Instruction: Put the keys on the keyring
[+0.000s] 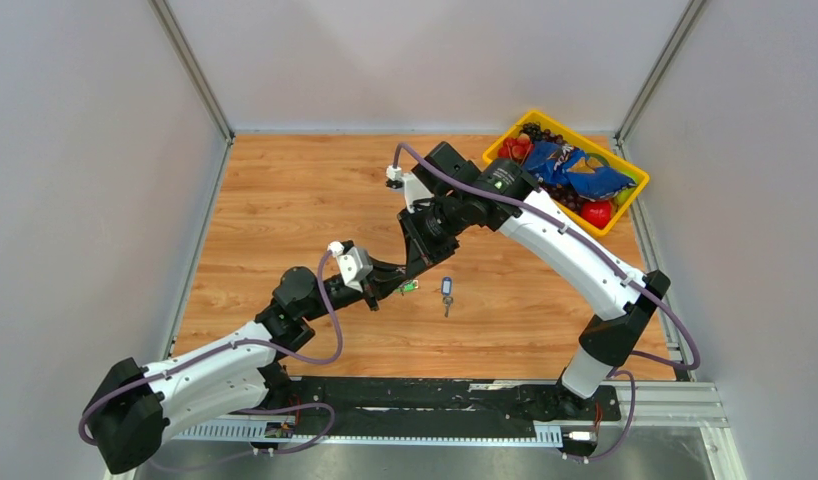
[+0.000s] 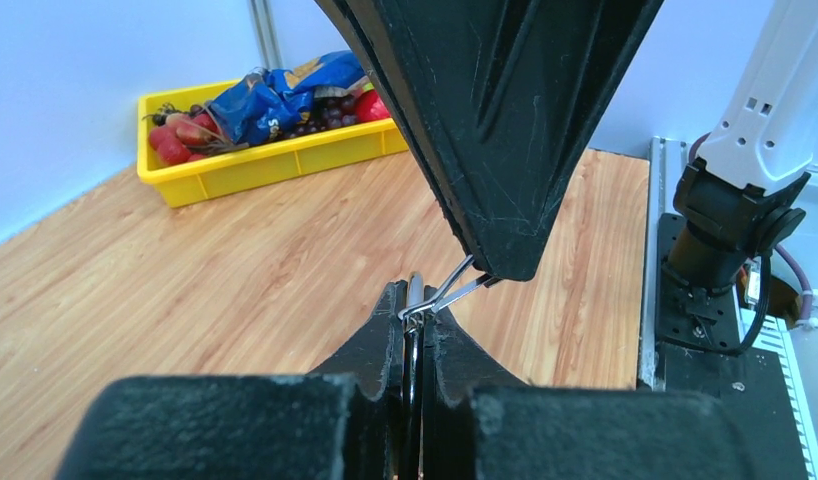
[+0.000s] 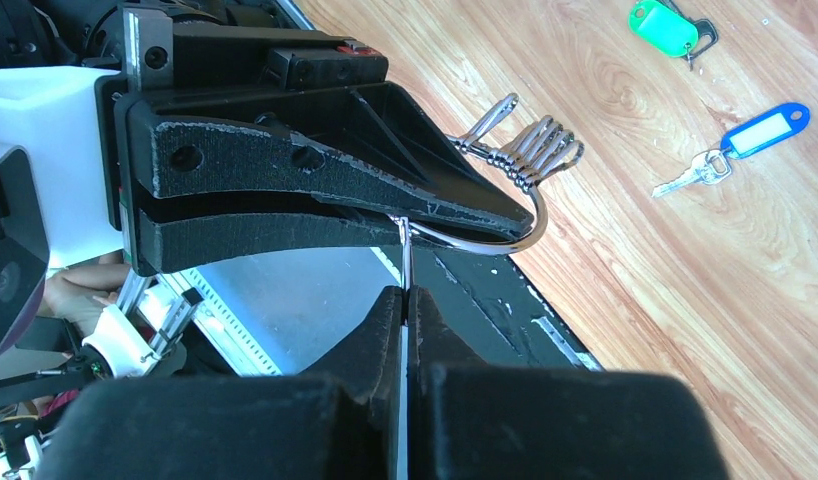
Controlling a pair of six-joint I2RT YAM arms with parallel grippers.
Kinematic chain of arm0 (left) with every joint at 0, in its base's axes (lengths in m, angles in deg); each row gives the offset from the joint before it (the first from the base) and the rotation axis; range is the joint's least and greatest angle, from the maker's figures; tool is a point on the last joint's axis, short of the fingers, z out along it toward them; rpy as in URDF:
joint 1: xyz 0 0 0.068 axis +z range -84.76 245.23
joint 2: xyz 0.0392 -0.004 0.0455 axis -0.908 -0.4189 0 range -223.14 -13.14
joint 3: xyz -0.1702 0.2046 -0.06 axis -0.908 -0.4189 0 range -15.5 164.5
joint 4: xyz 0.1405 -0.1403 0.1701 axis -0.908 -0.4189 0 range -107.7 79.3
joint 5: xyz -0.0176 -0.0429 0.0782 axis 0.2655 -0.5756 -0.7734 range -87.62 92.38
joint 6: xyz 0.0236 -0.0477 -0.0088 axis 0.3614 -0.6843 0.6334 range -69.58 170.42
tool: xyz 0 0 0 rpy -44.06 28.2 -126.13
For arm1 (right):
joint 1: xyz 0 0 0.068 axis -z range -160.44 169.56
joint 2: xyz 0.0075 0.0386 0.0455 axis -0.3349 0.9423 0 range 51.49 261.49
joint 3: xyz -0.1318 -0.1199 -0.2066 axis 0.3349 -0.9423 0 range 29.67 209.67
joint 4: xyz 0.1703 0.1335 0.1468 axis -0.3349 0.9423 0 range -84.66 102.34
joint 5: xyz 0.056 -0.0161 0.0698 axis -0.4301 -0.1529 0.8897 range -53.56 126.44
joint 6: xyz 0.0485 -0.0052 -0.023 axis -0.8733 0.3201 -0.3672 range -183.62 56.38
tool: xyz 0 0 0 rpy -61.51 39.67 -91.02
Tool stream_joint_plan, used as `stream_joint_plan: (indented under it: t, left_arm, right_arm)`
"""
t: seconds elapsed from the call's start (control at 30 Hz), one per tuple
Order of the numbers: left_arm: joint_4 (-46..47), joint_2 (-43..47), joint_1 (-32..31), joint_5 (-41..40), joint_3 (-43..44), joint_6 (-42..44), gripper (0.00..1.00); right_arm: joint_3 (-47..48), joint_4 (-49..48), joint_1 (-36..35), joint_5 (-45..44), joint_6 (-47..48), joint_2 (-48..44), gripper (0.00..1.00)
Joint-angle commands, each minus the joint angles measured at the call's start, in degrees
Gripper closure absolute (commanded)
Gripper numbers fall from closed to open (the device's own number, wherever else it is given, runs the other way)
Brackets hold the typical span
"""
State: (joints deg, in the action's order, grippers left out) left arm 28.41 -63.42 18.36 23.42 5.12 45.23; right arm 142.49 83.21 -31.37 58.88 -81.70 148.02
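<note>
While the left gripper and right gripper both pinch the silver wire keyring, the green-tagged key and blue-tagged key lie loose.

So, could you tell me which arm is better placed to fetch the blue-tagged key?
Probably right: the right tool and left tool both grip the keyring, but the blue-tagged key lies on the right arm's side.

Bright, even light, soft shadows, blurred near foreground in both wrist views.
</note>
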Motion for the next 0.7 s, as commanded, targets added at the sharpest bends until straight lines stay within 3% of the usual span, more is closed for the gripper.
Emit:
stream_joint_plan:
  t: [0.0,0.1,0.27,0.37,0.67]
  left_arm:
    - [3.52,2.01,-0.15,1.09,1.15,0.49,0.99]
    - [2.81,3.24,-0.16,1.27,1.37,0.10,1.00]
    - [1.02,4.61,-0.15,1.24,2.16,-0.84,1.00]
    - [0.02,5.08,-0.13,1.17,2.62,-2.17,1.00]
    - [-6.11,7.17,-0.14,-1.87,5.40,-6.27,1.00]
  right_arm:
    - [1.98,-0.68,-0.80,0.82,-2.35,-0.79,1.00]
    - [1.44,-1.15,-0.81,0.11,-2.20,-1.65,0.96]
    - [-0.31,-3.95,-0.75,-1.77,-2.22,-4.12,0.78]
    - [-0.92,-6.04,-0.76,-3.31,-2.09,-5.74,0.61]
    - [-5.84,-17.84,-0.71,-7.32,0.38,-13.55,0.48]
